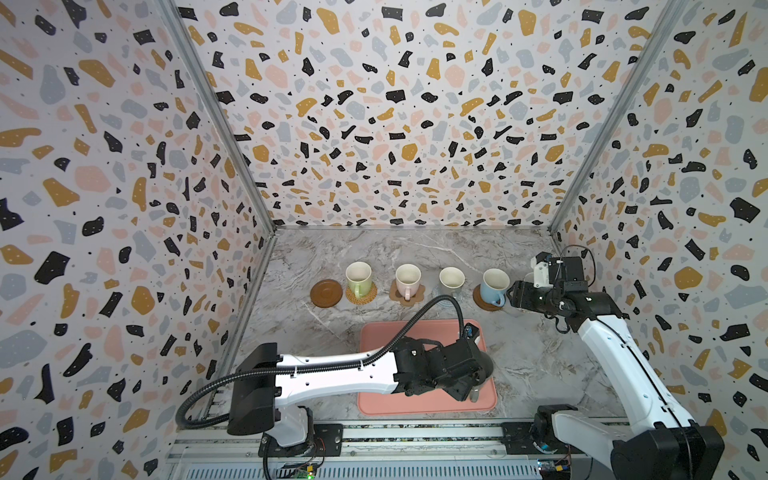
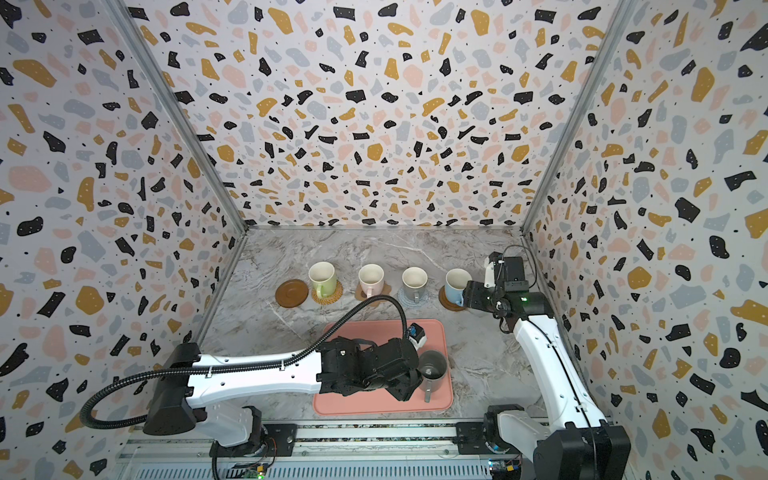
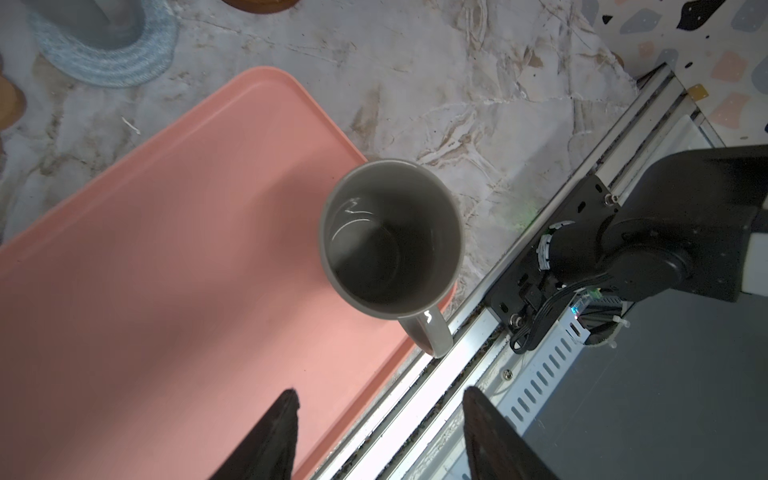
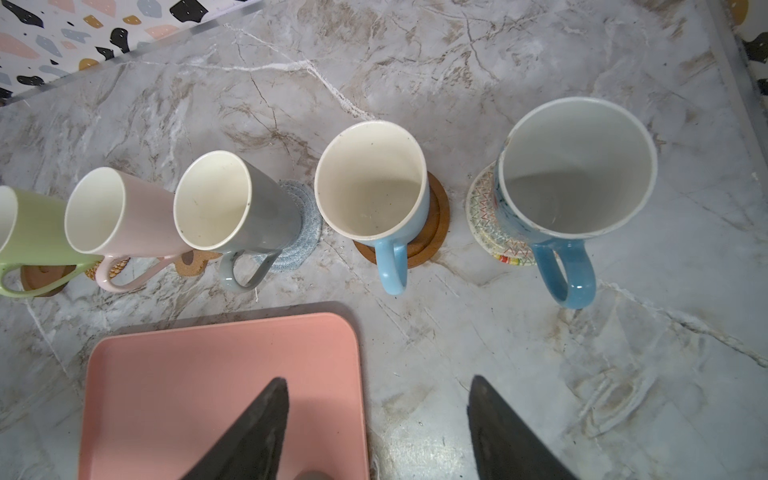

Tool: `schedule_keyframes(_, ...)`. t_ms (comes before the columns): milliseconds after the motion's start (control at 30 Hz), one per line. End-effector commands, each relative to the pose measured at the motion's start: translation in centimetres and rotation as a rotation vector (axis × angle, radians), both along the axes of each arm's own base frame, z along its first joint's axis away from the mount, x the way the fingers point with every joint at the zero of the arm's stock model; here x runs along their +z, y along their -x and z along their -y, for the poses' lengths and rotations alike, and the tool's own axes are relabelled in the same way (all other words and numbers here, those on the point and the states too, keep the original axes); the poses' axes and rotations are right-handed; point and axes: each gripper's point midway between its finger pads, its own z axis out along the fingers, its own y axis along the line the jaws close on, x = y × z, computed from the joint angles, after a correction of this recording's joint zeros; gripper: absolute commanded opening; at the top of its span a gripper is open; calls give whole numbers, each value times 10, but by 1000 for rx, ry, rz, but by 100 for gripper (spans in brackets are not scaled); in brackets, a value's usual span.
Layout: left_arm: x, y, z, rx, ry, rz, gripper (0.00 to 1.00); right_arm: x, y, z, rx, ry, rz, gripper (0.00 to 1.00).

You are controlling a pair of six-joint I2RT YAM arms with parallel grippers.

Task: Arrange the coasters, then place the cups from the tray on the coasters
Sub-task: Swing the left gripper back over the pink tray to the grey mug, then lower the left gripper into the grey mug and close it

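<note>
I'm looking at a marble-patterned tabletop (image 1: 532, 357) carrying a salmon-pink tray (image 1: 415, 405). Behind the tray, a row of coasters (image 1: 326, 293) lies flat on it.

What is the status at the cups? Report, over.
Left gripper open beside dark grey mug; right gripper open, empty. Mug on tray, brown coaster bare. No obstruction seen.

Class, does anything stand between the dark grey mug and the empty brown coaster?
Nothing visible does: only tray and bare marble lie between the dark grey mug and brown coaster; the green mug stands beside it.
</note>
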Motion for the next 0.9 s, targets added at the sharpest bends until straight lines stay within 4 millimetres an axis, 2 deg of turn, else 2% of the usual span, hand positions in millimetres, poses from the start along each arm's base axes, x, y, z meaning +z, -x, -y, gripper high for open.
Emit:
schedule_keyframes(0,-3,12,16,-25,27,-48,65,-2,0,1,4,2,2,71)
schedule_keyframes(267,-18,18,30,-46,19,-81,65,-6,2,2,6,2,-4,71)
schedule_keyframes(533,-32,15,46,-51,-20,-78,65,-9,2,0,14,-6,-9,71)
schedule_keyframes(733,-45,3,37,-4,-109,-33,63,-11,3,2,11,-3,-13,71)
schedule_keyframes(867,-54,-1,25,23,-151,-18,57,-13,4,3,9,-1,-19,71)
